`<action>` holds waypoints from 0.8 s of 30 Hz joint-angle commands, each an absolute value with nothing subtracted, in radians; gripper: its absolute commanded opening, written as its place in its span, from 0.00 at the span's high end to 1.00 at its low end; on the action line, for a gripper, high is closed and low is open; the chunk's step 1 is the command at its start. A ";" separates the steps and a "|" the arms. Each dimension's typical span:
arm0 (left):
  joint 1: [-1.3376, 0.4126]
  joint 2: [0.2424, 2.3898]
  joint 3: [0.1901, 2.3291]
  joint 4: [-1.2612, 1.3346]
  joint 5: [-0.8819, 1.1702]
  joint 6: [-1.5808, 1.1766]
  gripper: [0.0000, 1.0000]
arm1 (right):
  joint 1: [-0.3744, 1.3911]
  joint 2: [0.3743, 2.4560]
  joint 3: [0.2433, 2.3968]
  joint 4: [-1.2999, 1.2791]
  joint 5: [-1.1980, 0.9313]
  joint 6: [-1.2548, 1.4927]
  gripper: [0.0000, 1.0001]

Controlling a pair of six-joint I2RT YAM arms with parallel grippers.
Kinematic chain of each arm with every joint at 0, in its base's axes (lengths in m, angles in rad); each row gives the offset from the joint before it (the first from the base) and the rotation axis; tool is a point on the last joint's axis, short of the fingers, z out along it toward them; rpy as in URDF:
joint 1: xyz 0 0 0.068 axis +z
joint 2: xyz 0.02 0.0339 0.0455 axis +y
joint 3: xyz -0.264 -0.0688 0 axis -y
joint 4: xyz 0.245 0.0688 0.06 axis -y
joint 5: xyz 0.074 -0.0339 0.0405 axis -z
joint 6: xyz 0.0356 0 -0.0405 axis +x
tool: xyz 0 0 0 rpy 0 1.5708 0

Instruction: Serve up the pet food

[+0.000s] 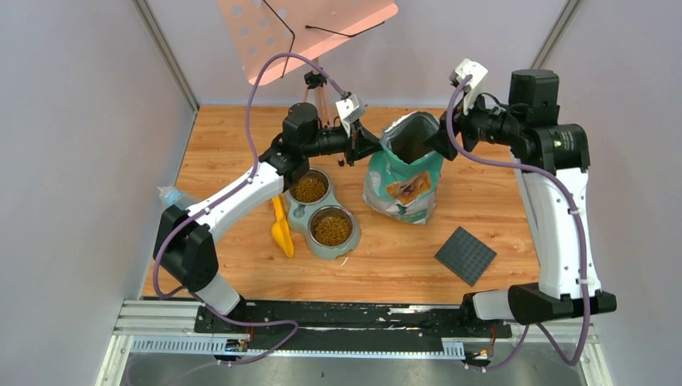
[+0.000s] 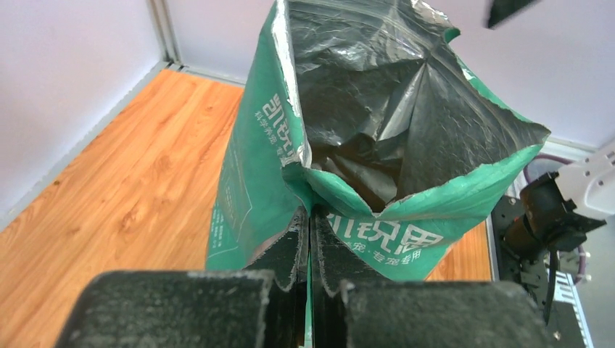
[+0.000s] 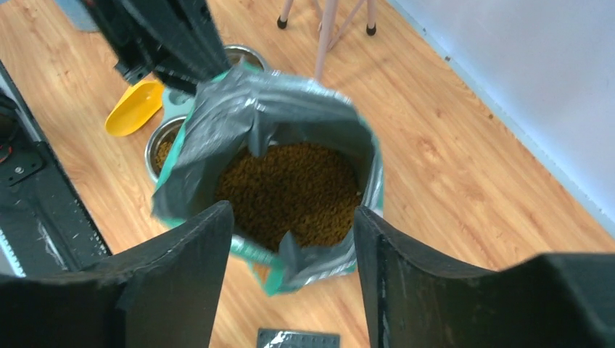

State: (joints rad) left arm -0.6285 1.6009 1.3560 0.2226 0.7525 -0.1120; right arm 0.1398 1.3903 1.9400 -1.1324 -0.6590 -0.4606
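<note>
Right wrist shows pet food [image 3: 294,190], tiny brown pellets, filling bag [image 3: 239,109].

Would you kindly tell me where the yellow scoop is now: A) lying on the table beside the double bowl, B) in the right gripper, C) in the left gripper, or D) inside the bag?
A: the yellow scoop lies on the table beside the double bowl; the left gripper is shut on the bag instead.

scoop [image 1: 281,233]: upper end under left arm [image 1: 241,189] | bag [image 2: 246,181]: base in view | pet food [image 3: 290,188]: pellets blurred
</note>
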 commanded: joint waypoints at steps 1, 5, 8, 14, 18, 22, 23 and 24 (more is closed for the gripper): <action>-0.634 1.574 1.341 0.270 0.638 -0.177 1.00 | 0.101 1.284 1.876 -1.179 -0.729 -0.434 0.35; -0.634 1.598 1.349 0.286 0.597 -0.218 1.00 | 0.066 1.247 1.829 -1.181 -0.753 -0.434 0.29; -0.634 1.619 1.362 0.292 0.553 -0.249 1.00 | 0.063 1.223 1.791 -1.202 -0.754 -0.474 0.27; -0.634 1.626 1.368 0.302 0.548 -0.255 1.00 | 0.063 1.186 1.664 -1.142 -0.695 -0.509 0.28; -0.633 1.625 1.370 0.288 0.548 -0.237 1.00 | 0.063 1.205 1.632 -1.090 -0.649 -0.513 0.31; -0.628 1.625 1.372 0.271 0.549 -0.223 1.00 | 0.048 1.226 1.622 -1.061 -0.642 -0.509 0.39; -0.628 1.624 1.372 0.270 0.548 -0.219 1.00 | 0.040 1.232 1.620 -1.054 -0.641 -0.510 0.41; -0.625 1.622 1.371 0.267 0.550 -0.217 1.00 | 0.029 1.236 1.620 -1.045 -0.641 -0.509 0.42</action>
